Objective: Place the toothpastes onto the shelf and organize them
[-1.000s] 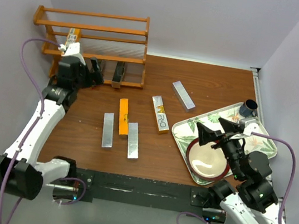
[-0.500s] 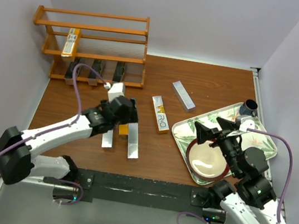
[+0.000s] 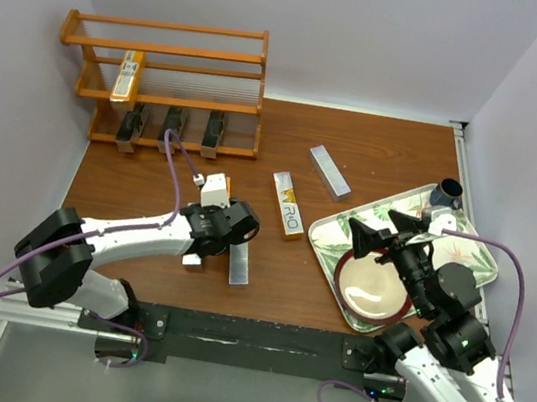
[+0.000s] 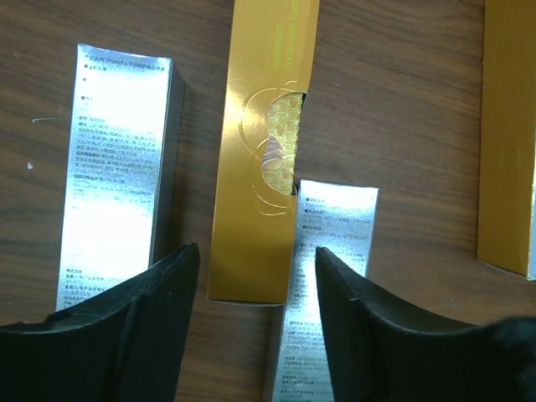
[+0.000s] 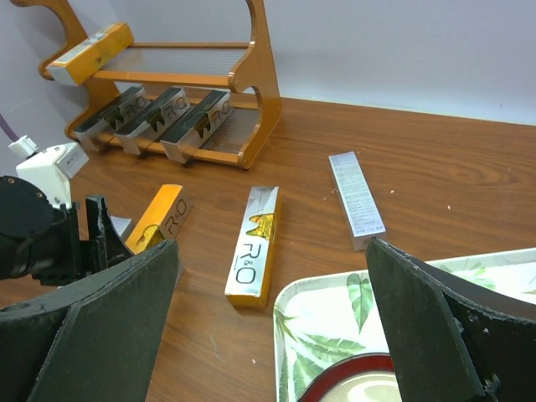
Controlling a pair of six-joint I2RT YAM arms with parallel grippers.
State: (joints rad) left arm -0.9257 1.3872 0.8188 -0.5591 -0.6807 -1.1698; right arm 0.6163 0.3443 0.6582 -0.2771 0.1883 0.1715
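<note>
My left gripper (image 3: 233,226) hangs low over an orange toothpaste carton (image 4: 260,167) lying on the table. Its jaws are open and straddle the carton's near end without touching it. Silver cartons lie on either side (image 4: 121,167) (image 4: 327,276), and the right finger (image 4: 360,327) overlaps the second. A gold-and-white carton (image 3: 288,204) and another silver one (image 3: 330,171) lie further right. The shelf (image 3: 166,75) holds an orange carton (image 3: 125,77) on its middle tier and three black cartons (image 3: 171,126) on the bottom. My right gripper (image 3: 382,230) is open and holds nothing.
A leaf-patterned tray (image 3: 464,245) sits at the right under my right gripper, with a red-rimmed bowl (image 3: 373,289) and a dark cup (image 3: 445,194) on it. Walls close in the table on the left, back and right.
My left arm has swung from the shelf's bottom tier to the middle of the table, over the orange carton, and its jaws have narrowed. The right arm has barely moved.
</note>
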